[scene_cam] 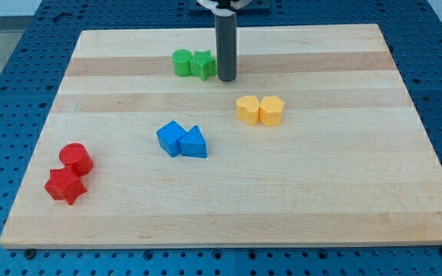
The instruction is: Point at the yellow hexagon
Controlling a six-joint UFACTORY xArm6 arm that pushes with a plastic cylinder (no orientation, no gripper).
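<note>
two green blocks (191, 64), two yellow (260, 110), two blue (182, 141), two red (69, 174), pale wooden board (321, 176)

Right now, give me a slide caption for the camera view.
My tip rests beside the green star, above the yellow hexagon and its yellow neighbour.

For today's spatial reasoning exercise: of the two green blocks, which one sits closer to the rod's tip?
The green star-shaped block, on the view's right of the pair, right beside my tip. The other green block lies beyond it, to the view's left.

A straight dark grey rod under a white collar, my tip (226, 79) blunt.
</note>
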